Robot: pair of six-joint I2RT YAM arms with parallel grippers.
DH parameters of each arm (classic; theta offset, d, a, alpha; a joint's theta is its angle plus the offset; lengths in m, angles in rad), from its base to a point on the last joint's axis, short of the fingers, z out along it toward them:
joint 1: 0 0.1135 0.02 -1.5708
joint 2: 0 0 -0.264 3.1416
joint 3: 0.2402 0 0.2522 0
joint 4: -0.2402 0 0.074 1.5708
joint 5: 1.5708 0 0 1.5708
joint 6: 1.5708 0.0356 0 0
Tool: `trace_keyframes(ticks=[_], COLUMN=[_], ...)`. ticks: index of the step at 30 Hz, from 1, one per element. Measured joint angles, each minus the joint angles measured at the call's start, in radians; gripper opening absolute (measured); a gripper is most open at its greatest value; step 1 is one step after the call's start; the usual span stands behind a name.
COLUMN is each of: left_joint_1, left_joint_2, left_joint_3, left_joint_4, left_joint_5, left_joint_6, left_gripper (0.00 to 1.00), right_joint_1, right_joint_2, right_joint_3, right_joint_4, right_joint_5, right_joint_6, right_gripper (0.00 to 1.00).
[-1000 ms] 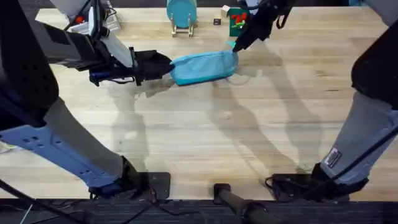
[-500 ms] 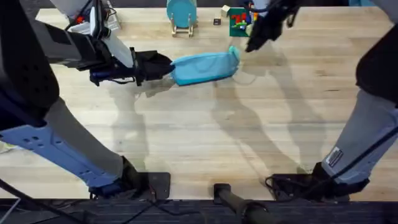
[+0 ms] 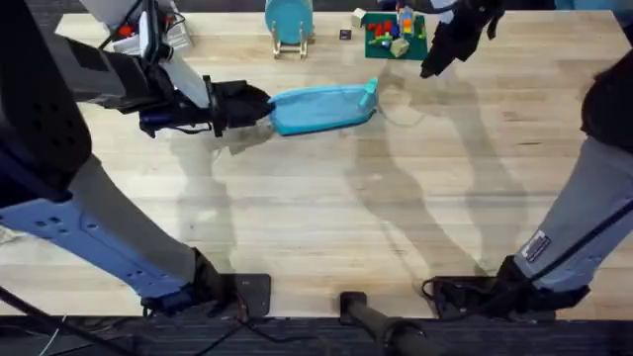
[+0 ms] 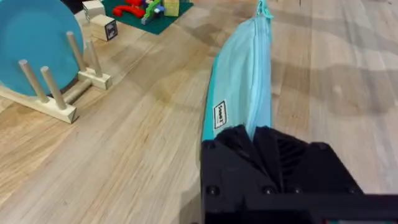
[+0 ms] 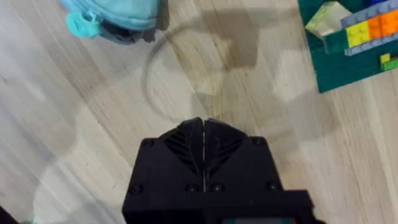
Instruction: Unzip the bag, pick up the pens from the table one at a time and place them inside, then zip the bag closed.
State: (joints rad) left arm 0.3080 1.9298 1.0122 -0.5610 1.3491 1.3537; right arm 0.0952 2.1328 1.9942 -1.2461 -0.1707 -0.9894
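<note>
Jaws of the left gripper (image 3: 259, 107) clamp the bag (image 3: 321, 107) end to anchor it — right gripper (image 5: 204, 138), jaws closed and empty, hovers beyond its zipper end.

The pencil pouch (image 3: 321, 107) is light blue, with a teal zipper tab (image 5: 83, 23) at its 3 o'clock tip and a small white label with dark print (image 4: 219, 114) on the side. The tabletop (image 3: 326, 218) is pale wood with visible plank grain. Both pincers are plain black: left pincer (image 4: 264, 144), right pincer (image 5: 204, 132). At 12 o'clock there's a teal disc (image 3: 288, 17) on a light wooden stand, and a dark green baseplate (image 3: 394, 35) carrying red, yellow, orange and blue bricks.
</note>
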Motion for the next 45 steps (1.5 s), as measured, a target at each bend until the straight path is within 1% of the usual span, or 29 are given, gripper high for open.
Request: trace_keyframes(ticks=[13,16,17,18,21,22,23,24,25,28,29,31,33,35,36,37,41,45], left_joint_1=[0.0,0.0,0.0,0.0,0.0,0.0,0.0,0.0,0.0,0.0,0.0,0.003,0.008,0.012,0.012,0.013,0.012,0.012], left_joint_2=[0.0,0.0,0.0,0.0,0.0,0.0,0.0,0.0,0.0,0.0,0.0,0.0,0.0,0.0,0.0,0.0,0.0,0.0], left_joint_3=[0.0,0.0,0.0,0.0,0.0,0.0,0.0,0.0,0.0,0.0,0.0,0.0,0.0,0.0,0.0,0.0,0.0,0.0], left_joint_4=[0.0,0.0,0.0,0.0,0.0,0.0,0.0,0.0,0.0,0.0,0.001,0.001,0.001,0.001,0.0,0.001,0.001,0.005], left_joint_5=[0.0,0.0,0.0,0.0,0.0,0.0,0.0,0.0,0.0,0.0,0.0,0.0,0.0,0.0,0.0,0.0,0.0,0.0], left_joint_6=[0.0,0.0,0.0,0.0,0.0,0.0,0.0,0.0,0.0,0.0,0.002,0.0,-0.001,0.0,-0.001,-0.001,0.0,0.0], left_gripper=[0.042,0.042,0.042,0.042,0.042,0.042,0.042,0.042,0.042,0.042,0.104,0.333,0.608,0.917,0.97,0.986,0.993,0.993], right_joint_1=[0.0,0.0,0.0,0.0,0.0,0.0,0.0,0.0,0.0,0.0,0.0,0.0,0.0,0.001,0.002,0.003,0.02,0.059], right_joint_2=[0.0,0.0,0.0,0.0,0.0,0.0,0.0,0.0,0.0,0.0,0.0,0.0,0.0,0.0,0.0,0.0,-0.012,-0.048], right_joint_3=[0.0,0.0,0.0,0.0,0.0,0.0,0.0,0.0,0.0,0.0,0.0,0.0,0.0,0.0,0.0,0.0,0.0,0.0], right_joint_4=[0.0,0.0,0.0,0.0,0.0,0.0,0.0,0.0,0.0,0.0,0.0,0.0,-0.002,-0.004,-0.005,-0.006,-0.018,-0.043], right_joint_5=[0.003,0.003,0.003,0.003,0.003,0.003,0.003,0.004,0.004,0.004,0.004,0.003,0.004,0.004,0.004,0.004,0.008,0.014], right_joint_6=[0.002,0.005,0.011,0.014,0.016,0.016,0.017,0.016,0.016,0.026,0.032,0.041,0.047,0.055,0.062,0.066,0.078,0.123], right_gripper=[0.032,0.046,0.086,0.178,0.616,0.746,0.902,0.967,0.989,0.996,0.996,0.996,0.996,0.996,0.996,0.996,0.997,0.997])
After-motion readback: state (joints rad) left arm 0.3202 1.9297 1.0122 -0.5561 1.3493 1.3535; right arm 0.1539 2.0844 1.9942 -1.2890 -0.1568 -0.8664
